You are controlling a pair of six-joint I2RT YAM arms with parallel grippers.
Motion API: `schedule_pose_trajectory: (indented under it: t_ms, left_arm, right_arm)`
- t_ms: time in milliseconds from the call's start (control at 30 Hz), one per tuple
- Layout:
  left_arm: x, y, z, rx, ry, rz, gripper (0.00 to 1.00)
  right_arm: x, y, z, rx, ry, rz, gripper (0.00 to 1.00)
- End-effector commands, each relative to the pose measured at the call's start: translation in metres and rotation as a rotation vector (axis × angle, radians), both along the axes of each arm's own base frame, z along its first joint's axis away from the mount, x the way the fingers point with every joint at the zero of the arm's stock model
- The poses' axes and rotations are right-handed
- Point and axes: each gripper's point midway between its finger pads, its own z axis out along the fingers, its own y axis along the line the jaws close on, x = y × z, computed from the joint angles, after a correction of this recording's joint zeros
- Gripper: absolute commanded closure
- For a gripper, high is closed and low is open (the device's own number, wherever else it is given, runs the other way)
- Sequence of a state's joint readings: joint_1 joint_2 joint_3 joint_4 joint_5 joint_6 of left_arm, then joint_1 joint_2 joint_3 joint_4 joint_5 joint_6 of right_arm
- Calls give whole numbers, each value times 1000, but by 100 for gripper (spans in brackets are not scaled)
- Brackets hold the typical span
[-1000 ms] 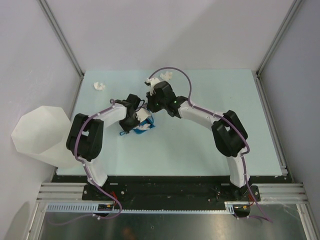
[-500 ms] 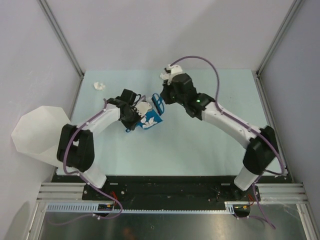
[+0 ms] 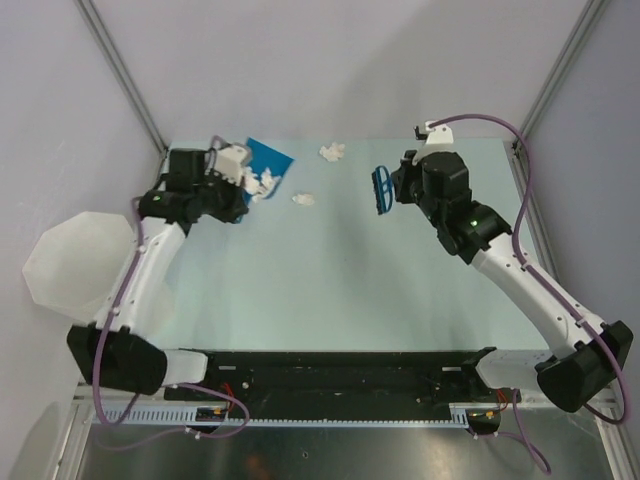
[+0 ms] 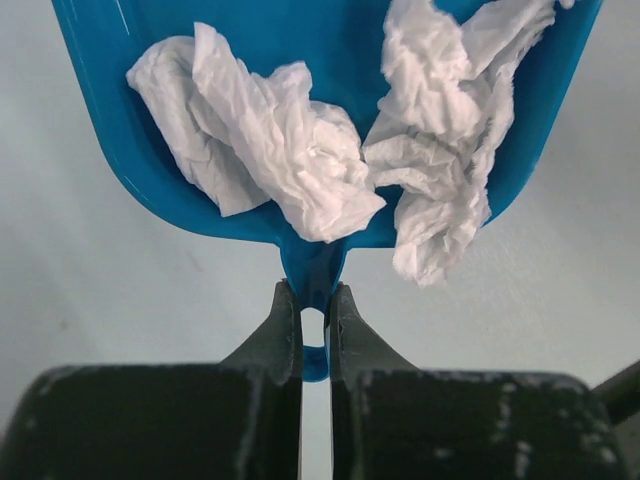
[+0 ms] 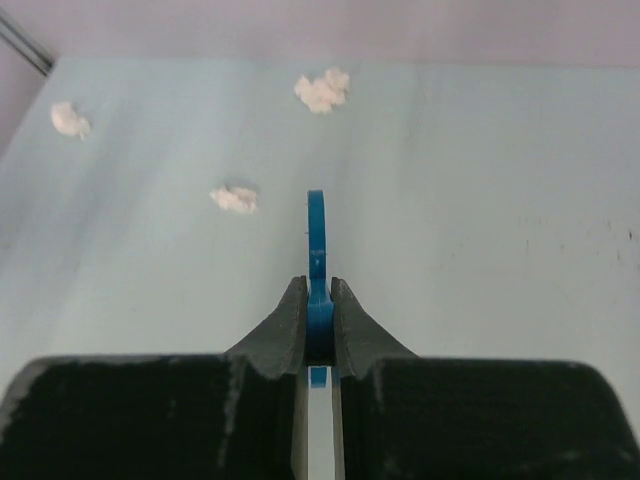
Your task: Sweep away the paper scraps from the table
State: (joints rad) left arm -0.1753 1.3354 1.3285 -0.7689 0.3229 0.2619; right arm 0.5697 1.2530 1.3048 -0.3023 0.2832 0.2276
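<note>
My left gripper (image 3: 240,170) is shut on the handle of a blue dustpan (image 3: 270,158), held at the back left of the table (image 3: 350,280). In the left wrist view the dustpan (image 4: 330,40) carries two crumpled paper scraps (image 4: 290,150) (image 4: 440,130), and my left gripper (image 4: 313,300) pinches its thin handle. My right gripper (image 3: 392,188) is shut on a small blue brush (image 3: 381,190) at the back right; in its own view my right gripper (image 5: 318,300) clamps the brush (image 5: 316,235) edge-on. Loose paper scraps (image 3: 332,152) (image 3: 303,199) lie between the two tools, and the right wrist view shows three on the table (image 5: 322,90) (image 5: 234,199) (image 5: 69,119).
A translucent white faceted bin (image 3: 70,265) stands off the table's left edge, below the left arm. Grey walls and metal frame posts (image 3: 125,75) close in the back and sides. Both arm bases sit on the black rail (image 3: 330,370) at the near edge.
The left arm has swung the loaded dustpan from the table's middle to the back left. The right arm has carried the brush to the right, away from the dustpan.
</note>
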Motion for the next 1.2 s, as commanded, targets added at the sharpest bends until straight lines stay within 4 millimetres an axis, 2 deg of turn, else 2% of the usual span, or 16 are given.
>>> schedule_pose_trajectory:
  t_ms: [0, 100, 133, 200, 233, 300, 333, 467, 500, 533, 600, 633, 733, 833, 933, 1167]
  left_arm:
    - [-16, 19, 64, -123, -102, 122, 100]
    - [-30, 39, 91, -152, -169, 192, 100]
    - [-33, 53, 98, -157, -192, 237, 100]
    - [-47, 61, 116, -193, -230, 262, 100]
    - [-52, 73, 120, -202, -238, 305, 100]
    - [-65, 79, 131, -226, -267, 327, 100]
    - [-69, 93, 134, -228, -278, 377, 100]
    - [-93, 116, 153, -271, -352, 463, 100]
    - [-97, 115, 156, -295, -362, 455, 100]
    - [-101, 126, 156, -312, -367, 518, 100]
    - [-105, 127, 157, -373, -363, 523, 100]
    - [-106, 145, 153, -401, -357, 594, 100]
    - [-113, 163, 152, -579, -334, 661, 100]
    - [-118, 193, 144, -713, -311, 741, 100]
    - [-117, 212, 127, -786, -268, 793, 100]
    - [-119, 209, 109, -962, -182, 849, 100]
  right_arm:
    - [-6, -10, -22, -33, 56, -16, 100]
    - [-7, -7, -24, -17, 62, 0, 100]
    - [-7, -6, -28, -19, 69, 8, 100]
    - [-6, -2, -36, -24, 89, 23, 100]
    - [-6, 0, -41, -27, 101, 30, 100]
    - [-6, 2, -50, -36, 122, 42, 100]
    - [-7, 4, -54, -36, 133, 53, 100]
    - [-9, 8, -67, -51, 165, 77, 100]
    - [-10, 9, -70, -55, 172, 82, 100]
    - [-11, 10, -71, -56, 177, 89, 100]
    - [-13, 11, -71, -52, 178, 100, 100]
    - [-15, 13, -72, -51, 182, 111, 100]
    - [-20, 15, -69, -59, 177, 121, 100]
    - [-25, 14, -67, -66, 172, 116, 100]
    - [-28, 16, -66, -68, 168, 119, 100]
    - [-33, 21, -63, -72, 158, 121, 100]
